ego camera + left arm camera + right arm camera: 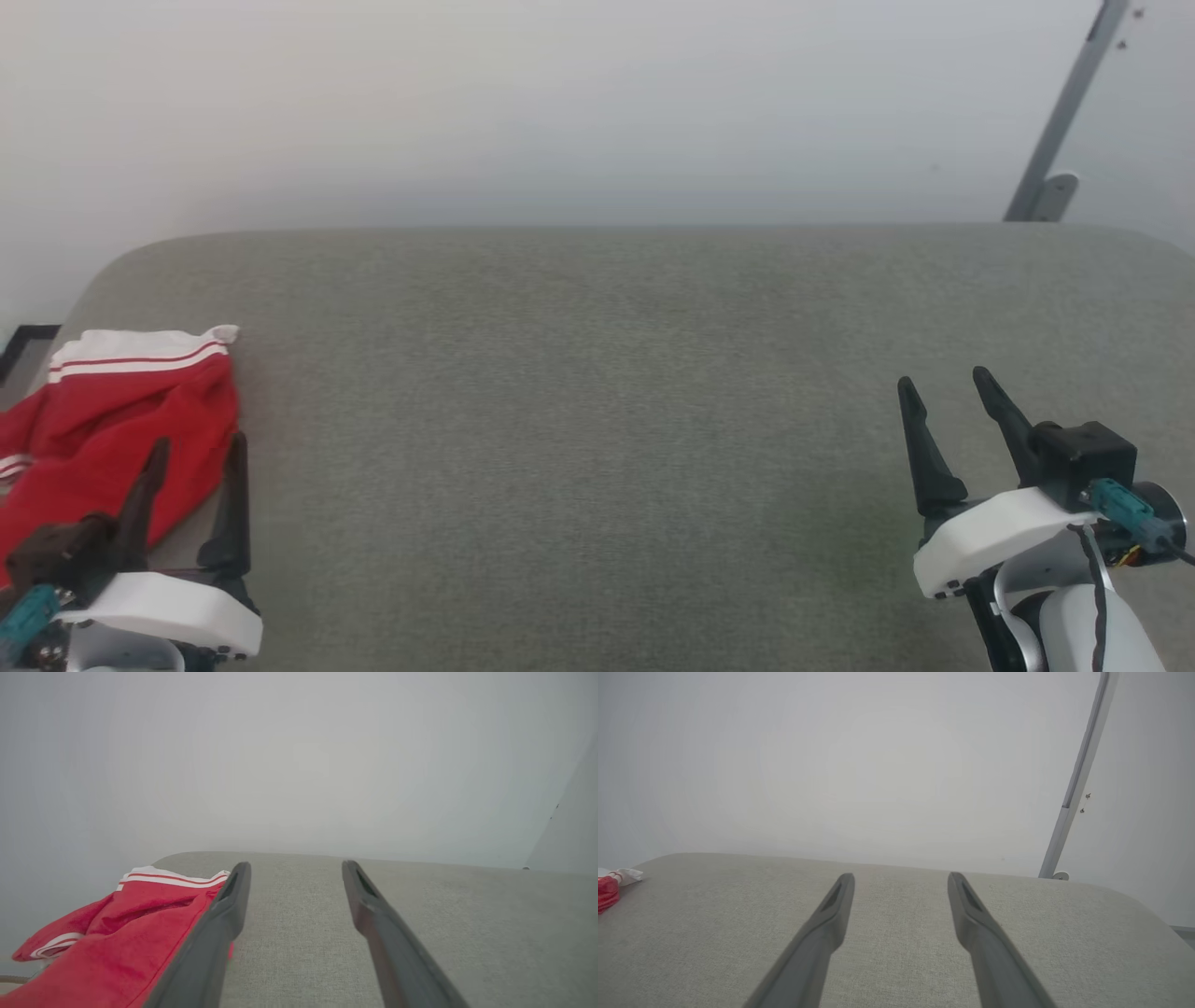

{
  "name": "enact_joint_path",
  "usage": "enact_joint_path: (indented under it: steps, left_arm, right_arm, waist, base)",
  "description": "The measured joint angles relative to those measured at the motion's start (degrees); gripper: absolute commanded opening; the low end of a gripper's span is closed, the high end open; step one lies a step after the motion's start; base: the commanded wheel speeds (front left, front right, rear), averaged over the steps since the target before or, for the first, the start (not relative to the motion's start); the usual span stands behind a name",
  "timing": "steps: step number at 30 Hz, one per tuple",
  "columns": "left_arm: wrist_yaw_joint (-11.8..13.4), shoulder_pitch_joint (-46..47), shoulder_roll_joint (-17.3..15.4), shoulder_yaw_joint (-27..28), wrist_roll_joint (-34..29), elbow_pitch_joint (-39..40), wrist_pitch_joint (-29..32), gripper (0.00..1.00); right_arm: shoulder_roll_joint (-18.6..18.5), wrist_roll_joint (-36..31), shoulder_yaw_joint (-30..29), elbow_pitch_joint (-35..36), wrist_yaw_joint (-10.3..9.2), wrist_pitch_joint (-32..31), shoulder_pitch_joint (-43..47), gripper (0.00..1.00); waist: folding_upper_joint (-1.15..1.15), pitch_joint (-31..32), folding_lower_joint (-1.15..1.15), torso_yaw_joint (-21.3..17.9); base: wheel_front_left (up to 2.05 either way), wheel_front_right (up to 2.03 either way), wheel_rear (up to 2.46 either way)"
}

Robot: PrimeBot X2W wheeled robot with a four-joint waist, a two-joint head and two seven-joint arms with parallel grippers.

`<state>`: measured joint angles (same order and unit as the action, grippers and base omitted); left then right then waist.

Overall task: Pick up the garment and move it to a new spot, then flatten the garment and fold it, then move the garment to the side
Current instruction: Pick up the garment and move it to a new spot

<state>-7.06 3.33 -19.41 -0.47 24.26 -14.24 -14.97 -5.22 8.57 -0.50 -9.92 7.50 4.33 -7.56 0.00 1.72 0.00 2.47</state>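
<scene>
The grey bench [597,420] is carrying the garment [112,420] — probably soft, light and limp. The left pincer [201,441] is gaping empty just beside it and the right pincer [942,377] is standing wide, well apart — its striped edge [140,359] is looking best to pinch.

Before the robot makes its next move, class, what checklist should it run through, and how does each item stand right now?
1. The left tool open, holding nothing: ok.
2. The right tool open, holding nothing: ok.
3. The red jersey close to the left tool: ok, right beside it.
4. The red jersey lying flat: not ok, bunched at the left edge of the grey table.
5. Its printed side facing up: cannot tell.
</scene>
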Motion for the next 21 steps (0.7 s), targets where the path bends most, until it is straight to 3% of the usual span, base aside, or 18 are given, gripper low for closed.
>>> enact_joint_path:
  steps: [21]
  left_arm:
    - [1.0, 1.3, -3.8, 1.1, 2.4, -2.3, 1.9, 1.00]
  right_arm:
    - [-0.9, 3.0, 6.3, -2.6, 0.00, 0.0, -0.2, 1.00]
  waist:
    - [0.00, 2.3, 0.00, 13.5]
  base:
    - [0.00, 0.00, 0.00]
